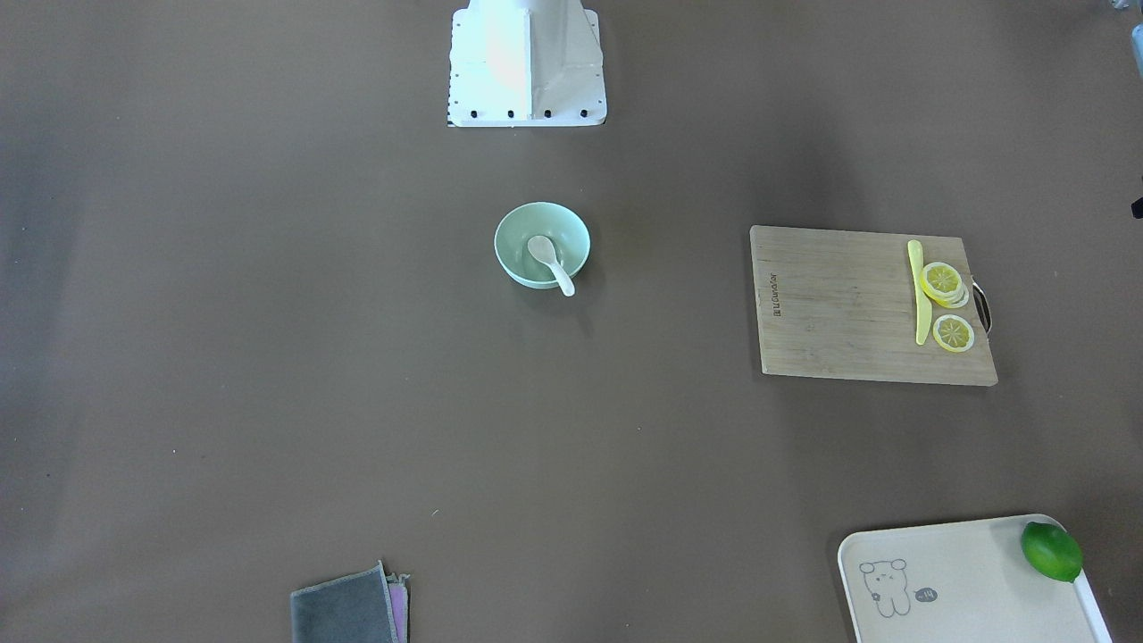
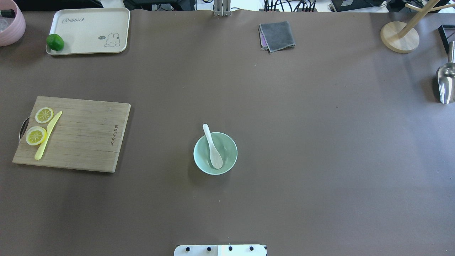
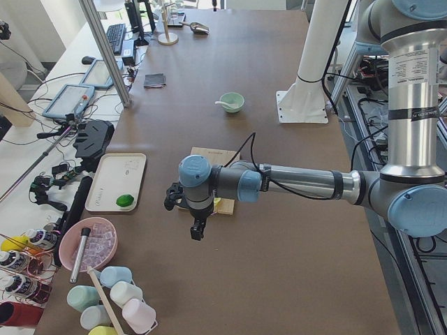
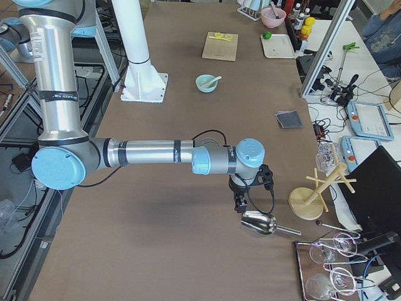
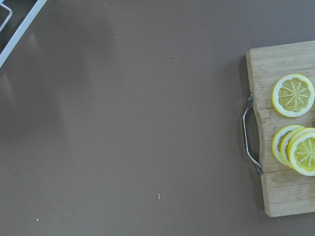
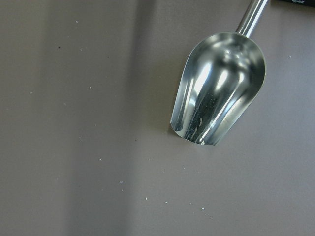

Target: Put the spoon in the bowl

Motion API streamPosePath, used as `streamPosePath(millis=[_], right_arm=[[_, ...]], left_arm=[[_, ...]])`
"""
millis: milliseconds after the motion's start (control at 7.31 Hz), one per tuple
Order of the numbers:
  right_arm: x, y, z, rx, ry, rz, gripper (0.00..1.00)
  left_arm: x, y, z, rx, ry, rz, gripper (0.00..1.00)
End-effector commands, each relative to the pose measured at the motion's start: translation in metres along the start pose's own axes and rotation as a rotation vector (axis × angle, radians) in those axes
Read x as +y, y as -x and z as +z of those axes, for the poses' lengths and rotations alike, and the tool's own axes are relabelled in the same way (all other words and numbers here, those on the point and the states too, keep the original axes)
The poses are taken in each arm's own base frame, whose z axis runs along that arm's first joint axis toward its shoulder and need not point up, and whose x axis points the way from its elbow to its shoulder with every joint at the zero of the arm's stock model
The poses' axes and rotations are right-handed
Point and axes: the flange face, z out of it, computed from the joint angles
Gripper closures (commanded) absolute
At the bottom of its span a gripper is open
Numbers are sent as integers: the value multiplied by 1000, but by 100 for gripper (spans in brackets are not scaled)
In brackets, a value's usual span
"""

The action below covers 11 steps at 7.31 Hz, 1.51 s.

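Note:
The white spoon (image 2: pixel 213 149) lies in the mint-green bowl (image 2: pixel 229 153) at the table's middle, scoop down inside and handle resting over the far rim. The spoon (image 1: pixel 549 262) and bowl (image 1: pixel 571 234) also show in the front view. No gripper is near them. My left gripper (image 3: pixel 198 229) shows only in the exterior left view, hanging above the table near the cutting board's handle end. My right gripper (image 4: pixel 239 204) shows only in the exterior right view, above a metal scoop. I cannot tell whether either is open or shut.
A wooden cutting board (image 2: pixel 81 135) with lemon slices (image 2: pixel 36 135) and a yellow knife (image 2: pixel 48 136) lies at the left. A tray (image 2: pixel 89 30) with a lime (image 2: pixel 55 42) is far left. A grey cloth (image 2: pixel 277 35), wooden stand (image 2: pixel 400 37) and metal scoop (image 2: pixel 446 83) are at the right.

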Motion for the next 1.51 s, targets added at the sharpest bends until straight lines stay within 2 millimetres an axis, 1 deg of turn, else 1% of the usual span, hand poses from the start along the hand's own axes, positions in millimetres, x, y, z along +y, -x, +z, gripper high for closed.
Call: streamPosePath(millis=[0,274,684,1095,1232,1368], right_arm=[[-1,3,-3,-3,-5,-3,0],[1,2,-3,3,-10,-7,0],[-3,3,-4,7,-12,-2,0],[-5,4,-4,5,-11,2,0],[-4,3,-1,-5,-6,7,0],[-5,7,-2,-52,-10,9,0]], left_arm=[[-7,1,0,0,-2,2,2],[-8,-1,-1,-2,-5,5,2],[-7,0,0,1,-2,-2,2],[-12,-2,-3,-1,-8,9,2],[-13,-3,-3,-1,-9,9,2],[-13,-3,-4,-1,-10,10,2]])
